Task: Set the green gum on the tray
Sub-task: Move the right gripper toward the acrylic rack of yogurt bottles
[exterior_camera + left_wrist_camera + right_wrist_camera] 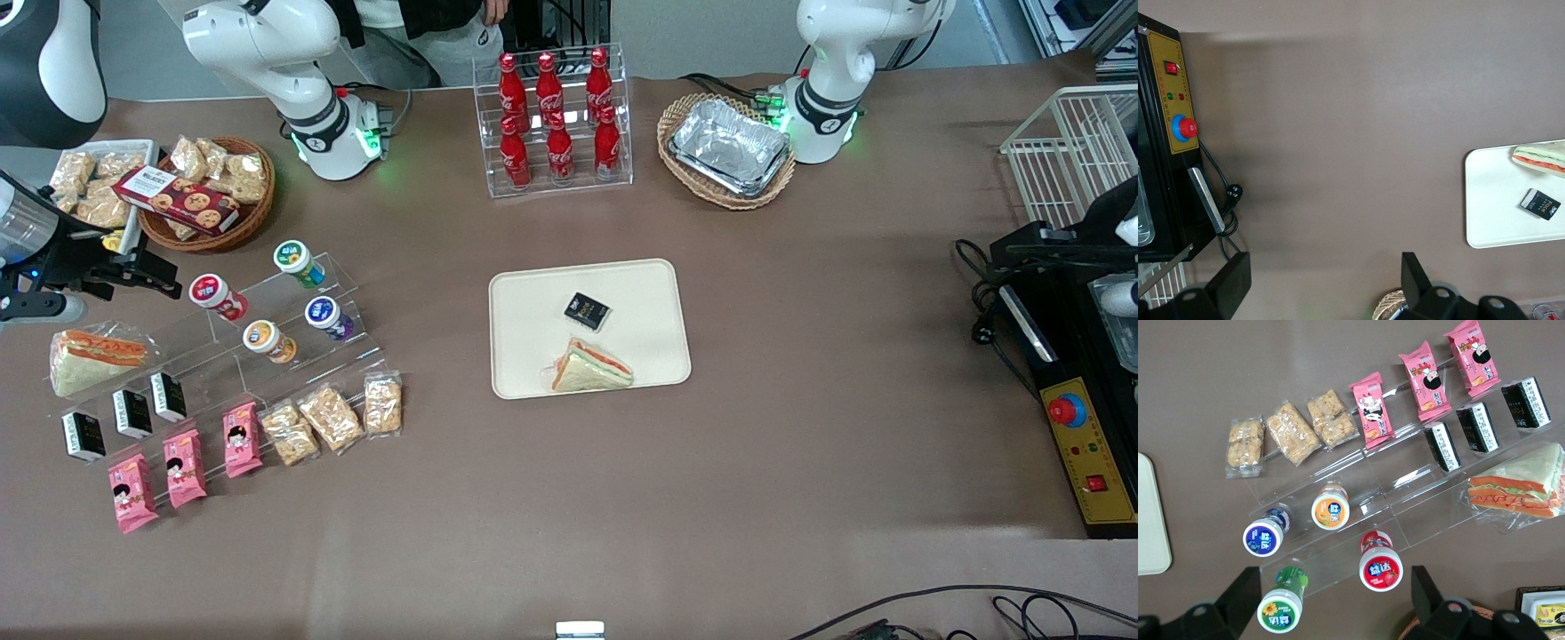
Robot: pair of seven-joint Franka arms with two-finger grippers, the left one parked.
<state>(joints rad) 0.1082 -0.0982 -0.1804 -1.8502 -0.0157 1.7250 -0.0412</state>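
Observation:
The green gum [298,260] is a green canister with a white lid. It stands on the top step of a clear acrylic riser [267,307], beside a red canister [216,296]. In the right wrist view the green gum [1281,603] lies close to one finger [1245,593]. My gripper [1335,600] hangs open above the canisters with nothing between its fingers. In the front view the gripper [142,267] is at the working arm's end, above the table. The cream tray [533,293] lies mid-table and holds a sandwich [591,366] and a small black packet [587,310].
Orange [268,341] and purple [328,317] canisters stand one step lower. Pink snack packs [185,467], cereal bars [331,418] and black packets [132,413] fill the lower steps. A wrapped sandwich [93,357] and a wicker basket [204,191] are nearby. A cola rack [556,120] stands farther from the camera.

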